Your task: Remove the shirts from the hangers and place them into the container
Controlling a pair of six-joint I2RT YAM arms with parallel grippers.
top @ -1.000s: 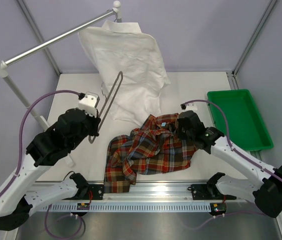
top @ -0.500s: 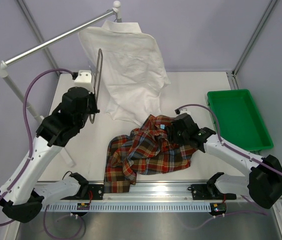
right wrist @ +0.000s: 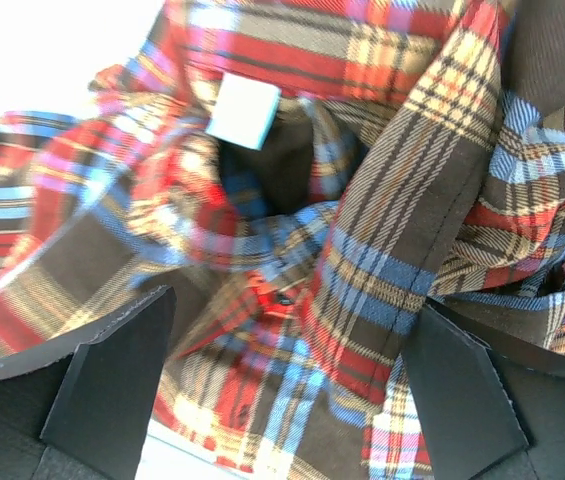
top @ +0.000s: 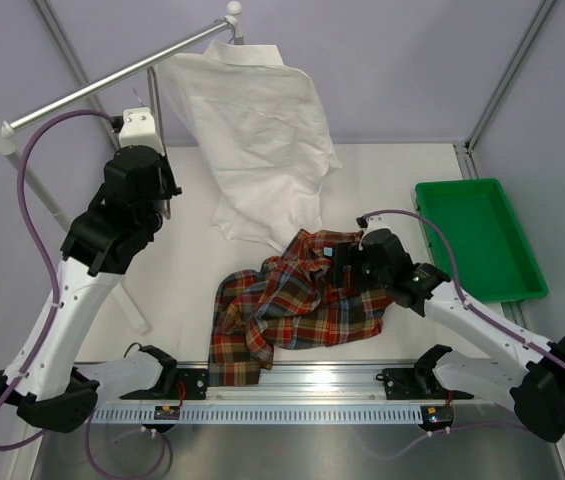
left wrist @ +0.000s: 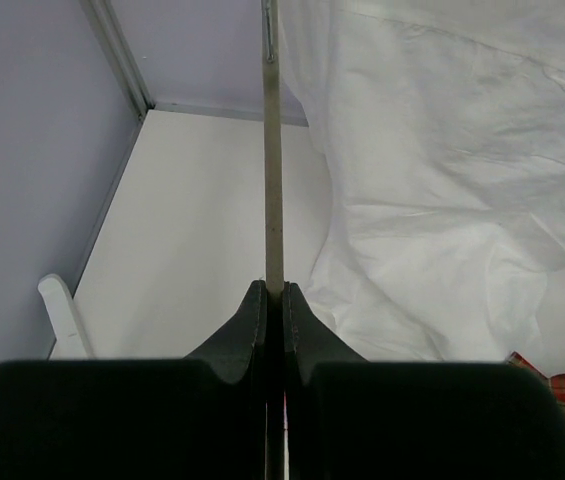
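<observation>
Pinched shut in the left gripper (left wrist: pixel 273 300): a bare hanger (left wrist: pixel 273 180), thin, stiff, light. Just right of it, the off-white shirt (top: pixel 262 130), hanging by the rail (top: pixel 82 93). Directly under the wide-open right gripper (right wrist: pixel 292 305), holding nothing: the plaid shirt (right wrist: pixel 382 200), crumpled on the table (top: pixel 402 170). Looks soft, limp, apt to trail; best taken at the bunched collar between the fingers (right wrist: pixel 112 380). Further right, well apart, the green container (top: pixel 477 240); open table between, raised rim to clear.

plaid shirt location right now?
Top view: the plaid shirt lies crumpled on the table at centre front, just in front of the white shirt and left of the green bin; the open right gripper sits over its collar end.
</observation>
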